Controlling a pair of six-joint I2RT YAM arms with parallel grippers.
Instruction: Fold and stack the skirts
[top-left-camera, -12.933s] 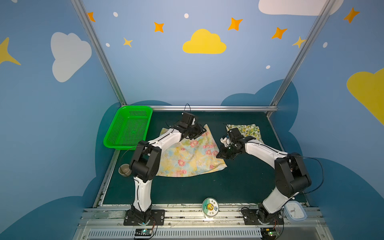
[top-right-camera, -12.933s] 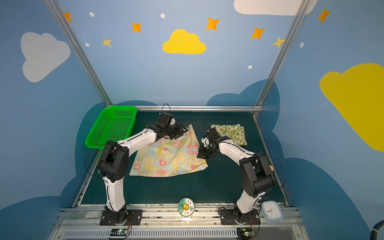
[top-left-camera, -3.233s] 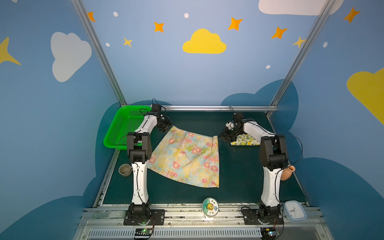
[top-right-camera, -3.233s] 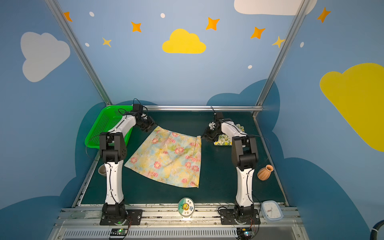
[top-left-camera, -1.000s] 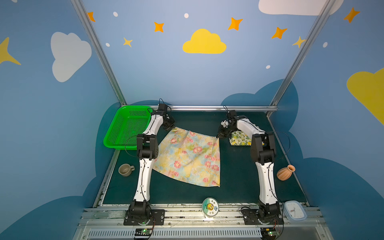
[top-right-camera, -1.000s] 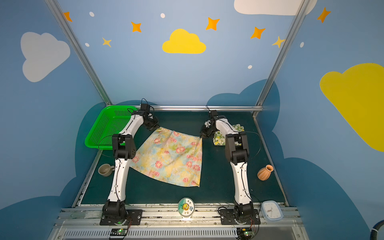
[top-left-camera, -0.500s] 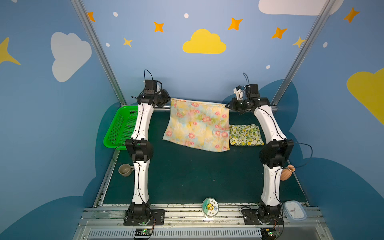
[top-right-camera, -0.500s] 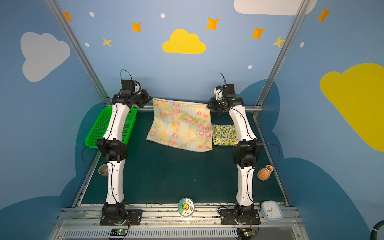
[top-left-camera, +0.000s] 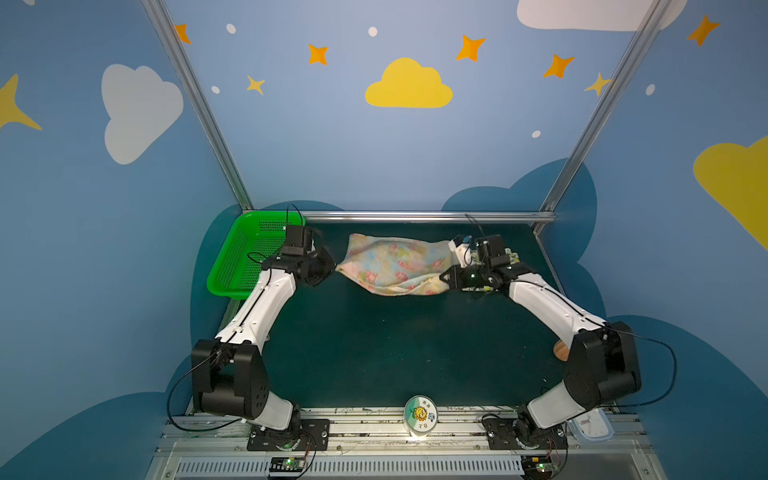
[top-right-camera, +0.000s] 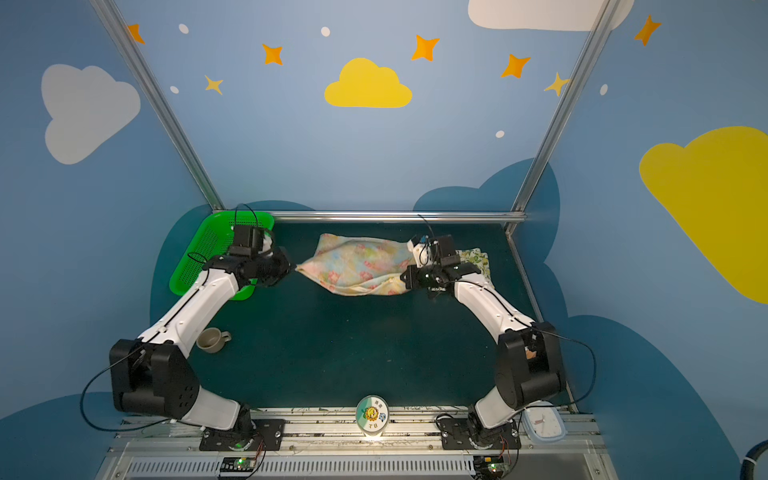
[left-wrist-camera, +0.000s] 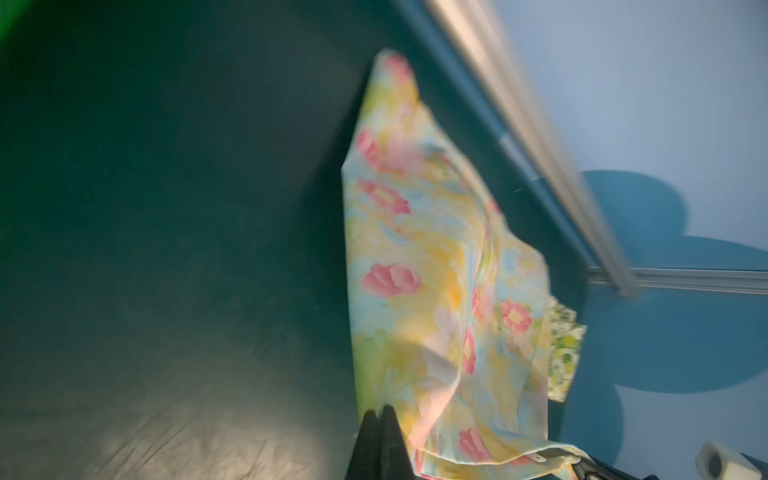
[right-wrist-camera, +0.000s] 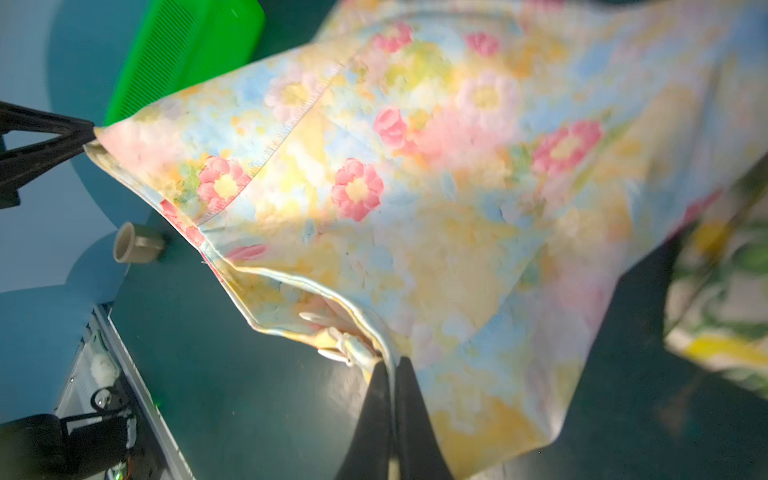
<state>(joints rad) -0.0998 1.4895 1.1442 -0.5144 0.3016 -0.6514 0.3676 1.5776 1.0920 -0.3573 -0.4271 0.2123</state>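
The pale yellow skirt with pink flowers (top-left-camera: 395, 266) (top-right-camera: 357, 266) hangs bunched between my two grippers over the back of the table. My left gripper (top-left-camera: 332, 270) (top-right-camera: 293, 268) (left-wrist-camera: 380, 409) is shut on its left corner. My right gripper (top-left-camera: 444, 277) (top-right-camera: 403, 277) (right-wrist-camera: 390, 361) is shut on the right corner, by the waistband edge. The cloth sags in the middle, low over the mat. The cream skirt with lemons (top-right-camera: 478, 257) (left-wrist-camera: 563, 349) (right-wrist-camera: 723, 299) lies folded at the back right, mostly hidden behind my right wrist.
A green mesh basket (top-left-camera: 245, 257) (top-right-camera: 199, 257) stands at the back left, close to my left wrist. A grey mug (top-right-camera: 212, 340) sits near the left edge. A round tin (top-left-camera: 420, 415) and a lidded box (top-left-camera: 590, 428) lie on the front rail. A metal rail (top-left-camera: 415, 216) bounds the back.
Both arms have come down from high at the back wall and drawn forward. The floral skirt, which hung flat like a sheet, now sags bunched low over the table.
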